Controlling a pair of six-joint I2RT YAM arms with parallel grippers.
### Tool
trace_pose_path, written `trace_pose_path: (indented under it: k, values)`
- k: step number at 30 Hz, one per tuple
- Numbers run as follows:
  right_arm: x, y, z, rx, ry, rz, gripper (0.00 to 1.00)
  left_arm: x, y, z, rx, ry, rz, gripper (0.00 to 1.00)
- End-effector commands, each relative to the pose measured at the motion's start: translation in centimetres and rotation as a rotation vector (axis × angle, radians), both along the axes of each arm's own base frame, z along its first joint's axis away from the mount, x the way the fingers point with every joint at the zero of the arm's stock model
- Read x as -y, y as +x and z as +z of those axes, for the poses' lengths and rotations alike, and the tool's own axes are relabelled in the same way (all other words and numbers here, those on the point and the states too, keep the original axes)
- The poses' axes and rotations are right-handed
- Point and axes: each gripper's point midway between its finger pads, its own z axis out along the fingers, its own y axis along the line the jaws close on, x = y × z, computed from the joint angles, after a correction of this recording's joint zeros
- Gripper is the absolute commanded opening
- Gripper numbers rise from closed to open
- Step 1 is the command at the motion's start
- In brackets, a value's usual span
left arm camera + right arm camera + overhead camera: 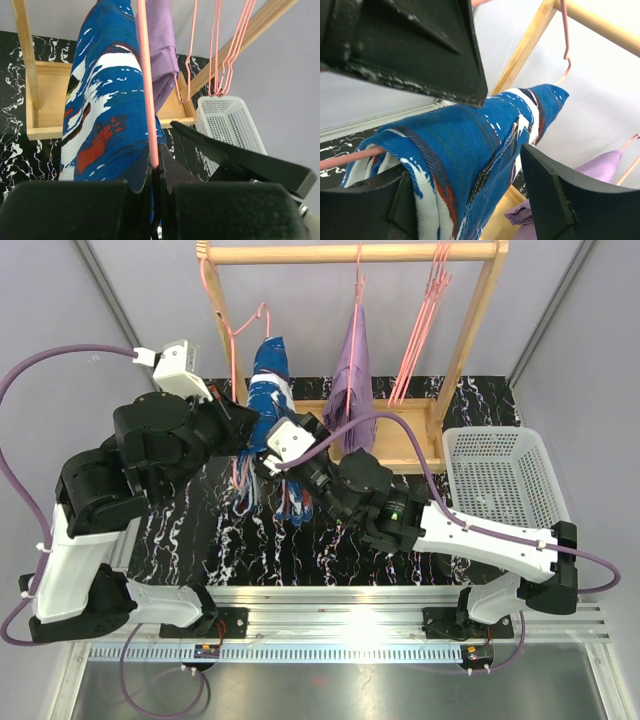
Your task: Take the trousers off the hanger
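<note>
The blue trousers drape across the hanger, between the spread jaws of the right pincer; the left pincer is clenched on that hanger.

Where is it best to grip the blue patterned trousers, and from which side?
Probably the fold where the blue trousers drape over the pink hanger, coming from the right arm's side with one finger on each face. The cloth is doubled there, and the left gripper clamps the hanger.

One blue trousers, one lilac trousers, one basket.
</note>
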Motion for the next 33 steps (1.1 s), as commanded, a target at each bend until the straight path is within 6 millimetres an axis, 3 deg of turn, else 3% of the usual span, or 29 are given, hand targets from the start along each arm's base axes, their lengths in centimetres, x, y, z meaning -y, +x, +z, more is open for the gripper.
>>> trace_pose_path:
  k: [1, 6, 10, 12, 14, 18, 19, 22, 26, 33]
  values:
    - [1.1, -0.6, 3.4, 0.034, 0.079, 0.026, 0.73, 0.8, -0.2, 3.4, 0.105, -0.086, -0.052, 0.00]
    - [0.9, 0.3, 3.2, 0.043, 0.056, -0.028, 0.59, 1.5, -0.3, 3.3, 0.102, -0.081, -0.084, 0.00]
    - [0.9, 0.2, 3.8, 0.050, 0.069, -0.023, 0.41, 1.8, -0.1, 2.8, 0.093, -0.064, -0.086, 0.00]
    - [1.3, 0.1, 4.6, 0.054, 0.095, -0.028, 0.29, 1.8, 0.0, 2.4, 0.086, -0.051, -0.082, 0.00]
    - [2.6, 0.3, 6.0, 0.059, 0.155, -0.062, 0.00, 1.8, 0.0, 1.6, 0.076, -0.033, -0.081, 0.00]
    - [4.9, 0.4, 8.2, 0.073, 0.238, -0.117, 0.00, 1.3, -0.1, -0.7, 0.049, -0.013, -0.067, 0.00]
    - [5.5, 0.4, 8.7, 0.080, 0.251, -0.129, 0.00, 1.4, 0.1, -2.3, 0.025, 0.008, -0.057, 0.00]
    - [7.0, 0.7, 9.5, 0.090, 0.280, -0.180, 0.00, 0.4, 0.0, -3.3, 0.016, -0.009, -0.018, 0.00]
    - [9.4, 0.8, 10.3, 0.079, 0.354, -0.248, 0.00, -0.4, 0.1, -6.6, -0.031, 0.028, 0.030, 0.00]
    - [13.3, -0.4, 13.2, 0.077, 0.499, -0.240, 0.00, -1.6, -0.5, -9.7, -0.070, 0.041, 0.060, 0.00]
